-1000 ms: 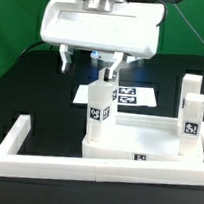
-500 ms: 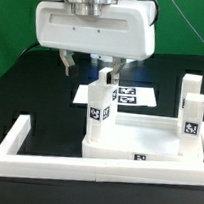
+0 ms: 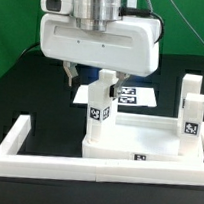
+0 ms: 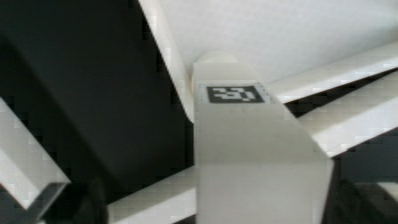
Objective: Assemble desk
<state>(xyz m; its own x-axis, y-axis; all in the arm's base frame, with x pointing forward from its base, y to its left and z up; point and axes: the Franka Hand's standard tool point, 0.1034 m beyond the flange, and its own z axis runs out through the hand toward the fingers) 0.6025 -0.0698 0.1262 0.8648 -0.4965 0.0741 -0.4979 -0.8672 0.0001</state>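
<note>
Nearest us, the desk top (image 3: 146,144) lies on the black tabletop (image 3: 30,94) inside the border frame (image 3: 45,155), three legs (image 3: 97,115) upright at its corners. We judge the left leg light, rigid and smooth; grip its flat sides near the top. The claw (image 3: 89,77) hangs open above it, holding nothing. Behind lies the marker board (image 3: 131,94).
</note>
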